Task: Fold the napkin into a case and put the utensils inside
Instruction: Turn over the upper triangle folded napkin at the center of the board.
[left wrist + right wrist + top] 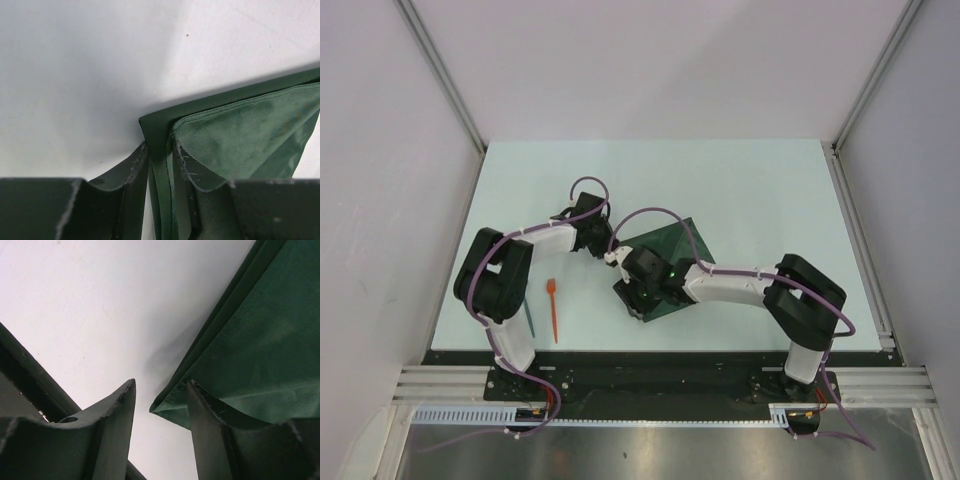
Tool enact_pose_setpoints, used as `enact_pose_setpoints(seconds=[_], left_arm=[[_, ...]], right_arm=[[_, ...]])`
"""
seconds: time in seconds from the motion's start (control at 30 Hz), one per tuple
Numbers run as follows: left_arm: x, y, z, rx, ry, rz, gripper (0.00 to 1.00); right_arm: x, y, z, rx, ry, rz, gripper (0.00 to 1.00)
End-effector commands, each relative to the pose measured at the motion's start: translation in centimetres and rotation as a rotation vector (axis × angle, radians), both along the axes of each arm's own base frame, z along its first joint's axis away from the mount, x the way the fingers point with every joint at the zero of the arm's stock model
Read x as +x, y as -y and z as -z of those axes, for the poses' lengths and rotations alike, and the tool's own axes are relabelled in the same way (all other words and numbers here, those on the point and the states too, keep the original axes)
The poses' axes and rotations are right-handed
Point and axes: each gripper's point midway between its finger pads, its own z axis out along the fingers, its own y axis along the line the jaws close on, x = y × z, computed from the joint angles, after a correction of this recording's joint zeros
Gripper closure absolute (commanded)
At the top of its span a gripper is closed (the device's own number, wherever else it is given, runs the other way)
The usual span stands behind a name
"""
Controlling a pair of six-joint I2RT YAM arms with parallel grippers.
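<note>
Napkin point(672, 248) lies layered on the table point(750, 200), the left claw point(160, 150) apparently clenched on one doubled corner and the right claw point(161, 382) straddling another corner with a gap showing, not yet gripping, evidently so both corners lift together for folding, the utensils point(552, 310) lying well apart.

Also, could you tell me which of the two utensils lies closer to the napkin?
The orange-red utensil; the teal-green utensil lies farther from the napkin, close beside the left arm.
</note>
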Motion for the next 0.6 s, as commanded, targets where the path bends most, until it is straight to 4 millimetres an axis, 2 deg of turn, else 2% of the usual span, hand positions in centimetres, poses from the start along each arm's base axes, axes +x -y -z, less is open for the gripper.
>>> enact_pose_setpoints(seconds=[0.0,0.3,0.47,0.57], left_arm=[[-1.2,-1.5,1.3,0.082,-0.025,0.007,0.69],[-1.2,-1.3,1.5,0.076,-0.029,0.017,0.69],[-1.2,-1.2,1.6,0.072,-0.035,0.019,0.69],[-1.3,-1.2,1.6,0.07,-0.04,0.021,0.68]], right_arm=[[-0.3,-0.1,0.7,-0.043,0.026,0.005,0.49],[0.6,2.4,2.4,-0.165,0.07,0.059,0.5],[0.1,3.1,3.4,-0.19,0.058,0.036,0.52],[-0.4,3.9,4.7,-0.235,0.049,0.046,0.54]])
